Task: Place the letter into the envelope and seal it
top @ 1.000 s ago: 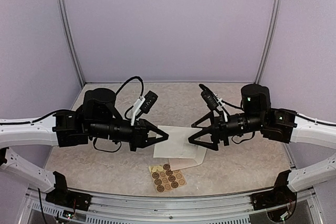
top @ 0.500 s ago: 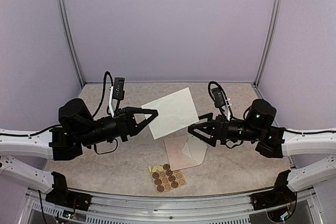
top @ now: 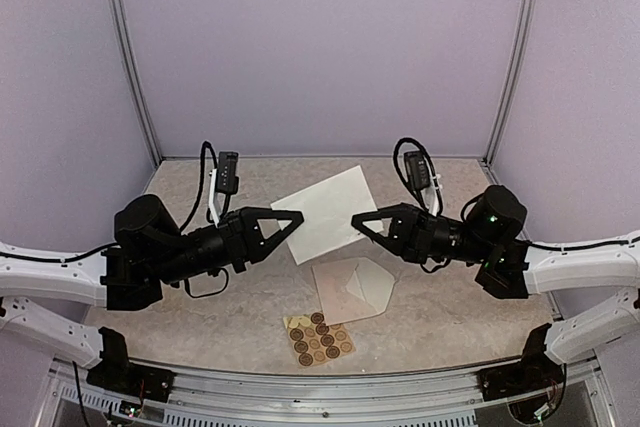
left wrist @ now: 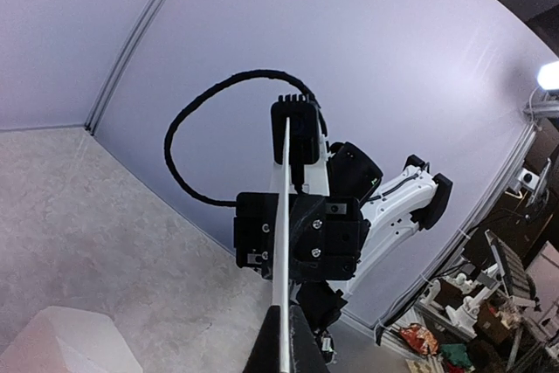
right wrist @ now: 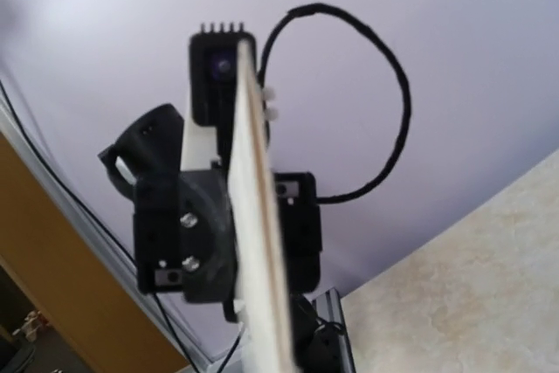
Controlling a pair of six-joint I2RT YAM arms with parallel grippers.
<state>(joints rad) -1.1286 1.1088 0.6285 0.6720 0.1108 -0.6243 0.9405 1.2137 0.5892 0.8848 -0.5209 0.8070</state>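
Letter (top: 325, 212) aloft, pinched at opposite edges by 2 claws: left gripper (top: 295, 217), right gripper (top: 358, 220). Envelope (top: 352, 287) lies below right claw, flap apparently open. Advice: hold sheet taut, lower level, lead 1 edge toward the pocket mouth.

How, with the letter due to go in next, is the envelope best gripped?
Probably by the pointed flap of the envelope. It lies open toward the right, a thin layer sticking out past the body. Come from the right, jaws across its tip; that leaves the mouth clear for the letter.
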